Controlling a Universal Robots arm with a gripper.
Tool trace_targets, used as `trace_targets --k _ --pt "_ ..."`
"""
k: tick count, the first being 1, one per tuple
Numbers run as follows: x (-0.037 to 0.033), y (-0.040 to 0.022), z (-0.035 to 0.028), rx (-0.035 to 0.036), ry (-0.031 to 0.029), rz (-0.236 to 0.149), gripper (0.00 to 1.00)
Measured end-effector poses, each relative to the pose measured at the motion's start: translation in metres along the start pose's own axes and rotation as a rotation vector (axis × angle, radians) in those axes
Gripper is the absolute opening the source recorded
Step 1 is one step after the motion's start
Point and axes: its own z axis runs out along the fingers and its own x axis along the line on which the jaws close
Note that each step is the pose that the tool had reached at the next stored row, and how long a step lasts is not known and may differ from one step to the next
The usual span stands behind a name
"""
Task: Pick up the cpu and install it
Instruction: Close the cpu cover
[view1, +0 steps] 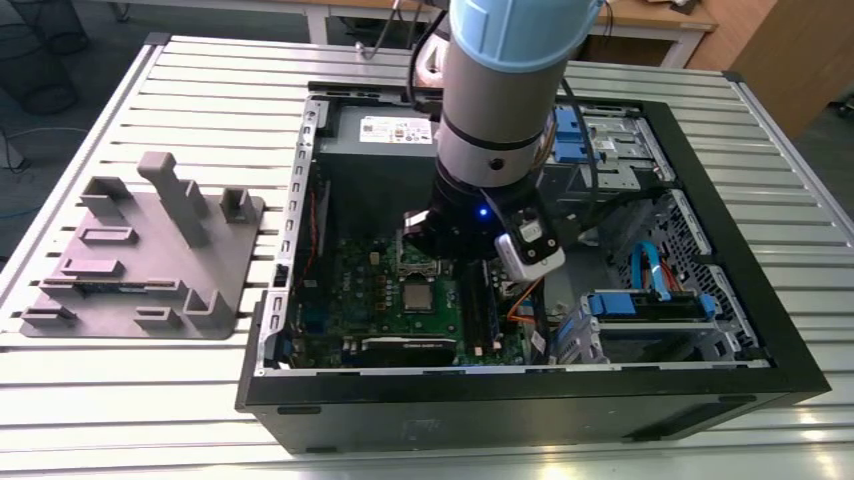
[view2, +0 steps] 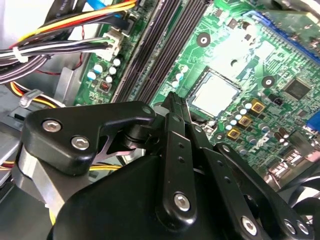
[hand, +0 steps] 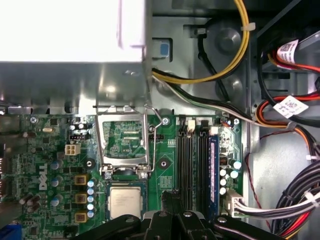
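Tool (view2: 175, 97), fingers pressed together with nothing between them, poised above the motherboard (hand: 166, 165) near the raised socket frame (hand: 103, 145); cpu (hand: 125, 202) flat at that frame's foot, just off the tool tips, opposite the memory slots (hand: 192, 160).

Single arm (view1: 497, 90) comes down near-vertical, pale blue cap over grey wrist segment. Black wrist block (view1: 461, 225) sits lowest, small blue light lit. Gripper (hand: 171, 195) points downward, black linkage bars splayed back toward the wrist. Fingers (view2: 175, 135) drawn together in both wrist views, tips meeting, nothing held between.
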Motion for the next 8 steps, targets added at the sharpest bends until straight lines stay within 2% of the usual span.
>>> trace_targets --k 8 --pt "-0.0011 0.0113 0.0014 -0.0002 0.0 -0.001 0.11"
